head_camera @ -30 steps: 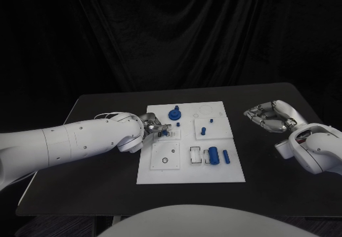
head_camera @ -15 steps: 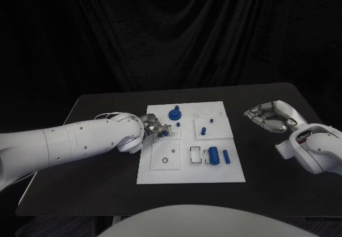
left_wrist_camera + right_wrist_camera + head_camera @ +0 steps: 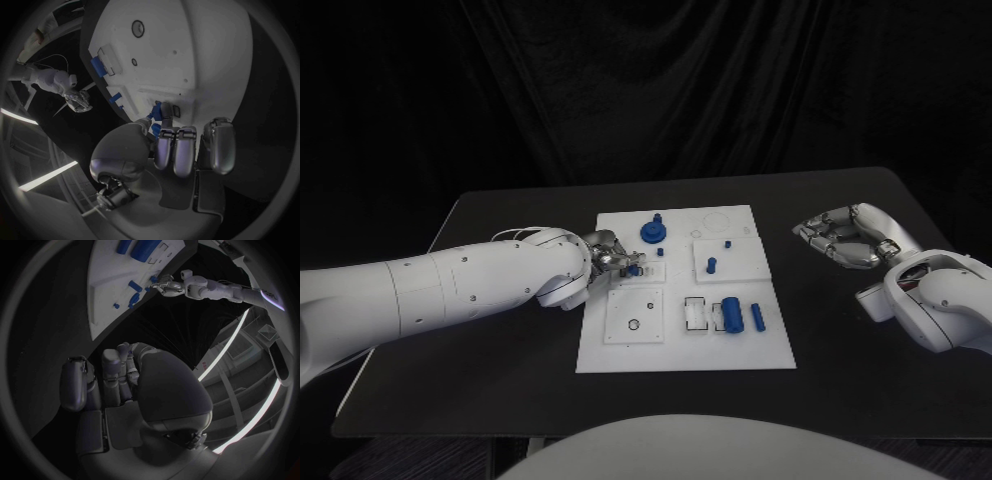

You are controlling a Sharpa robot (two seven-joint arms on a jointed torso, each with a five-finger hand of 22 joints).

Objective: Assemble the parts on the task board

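Small blue part (image 3: 635,268), held at the left edge of the white task board (image 3: 733,355), over the small rectangular plate just beyond the square panel in the board's left column, somewhat nearer the far end. The left hand (image 3: 606,262) pinches this part between its fingertips (image 3: 164,150); in the left wrist view the part (image 3: 161,112) projects beyond the curled fingers toward a small rectangular recess just beside it. Whether the part already touches the board cannot be told.

Other parts on the board: a round blue knob (image 3: 653,233) standing near the far left corner; a short blue peg (image 3: 711,266) in the far right panel; a thick blue cylinder (image 3: 731,314) and a thinner blue pin (image 3: 757,318) lying side by side in the near right section.

The right hand (image 3: 844,236) rests above the black table (image 3: 488,380), well apart from the board's right edge, fingers curled in on nothing.

Step in hand, as judged: seating the pinched part into its socket in the small left plate. The task looks early to midway, since several parts lie loose. The next move calls for fine alignment of the part with the recess, a straight downward press, then release without tilting it. A skewed entry could jam the part or nudge the board.
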